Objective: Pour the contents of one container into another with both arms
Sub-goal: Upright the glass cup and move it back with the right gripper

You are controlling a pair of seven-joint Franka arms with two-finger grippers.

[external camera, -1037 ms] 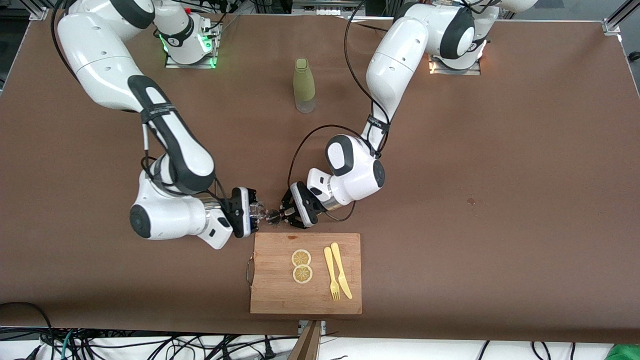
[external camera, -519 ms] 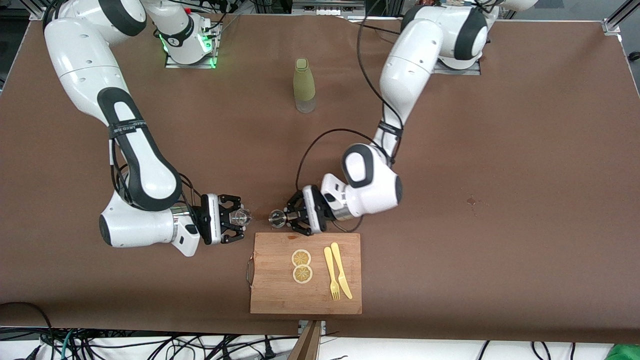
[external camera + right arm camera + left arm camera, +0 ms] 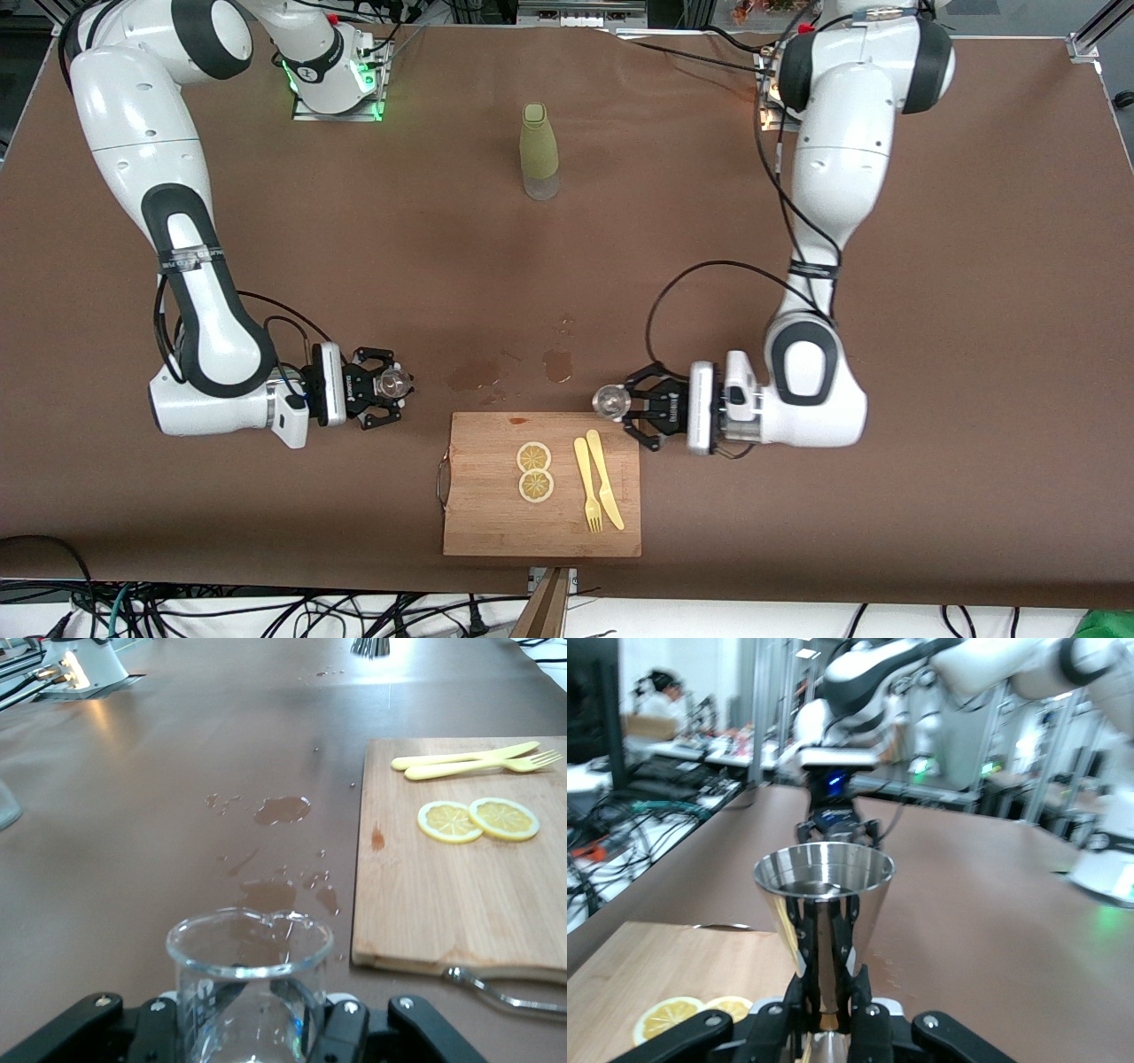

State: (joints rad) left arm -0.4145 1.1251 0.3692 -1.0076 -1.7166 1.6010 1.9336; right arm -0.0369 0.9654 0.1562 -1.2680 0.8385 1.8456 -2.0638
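Cutting board (image 3: 496, 523): wooden, on the brown tabletop (image 3: 930, 443) at the edge nearest the front camera, metal handle (image 3: 441, 483) at the end toward the right arm
Lemon slices (image 3: 535, 471): two, overlapping, lying on the board
Fork (image 3: 586, 486) and knife (image 3: 606, 479): pale yellow, side by side on the board, beside the slices toward the left arm's end
Left claw (image 3: 620, 403): raised over the tabletop just off the board's corner toward the left arm's end, clenched on the jigger
Jigger (image 3: 609, 401): shiny steel double cone, upright, gripped at its narrow waist, open mouth up as seen in the left wrist view (image 3: 824, 873)
Right claw (image 3: 394, 386): low over the tabletop toward the right arm's end, well apart from the left claw, clenched on the glass cup
Glass cup (image 3: 392, 384): clear, upright, held between the black fingers (image 3: 350, 1023), droplets on its wall in the right wrist view (image 3: 251, 970)
Spill (image 3: 556, 364): dark wet patches and drops on the tabletop between the two claws, just farther than the board's edge
Bottle (image 3: 539, 151): olive green with a clear base, upright, farthest from the front camera, between the two arm bases
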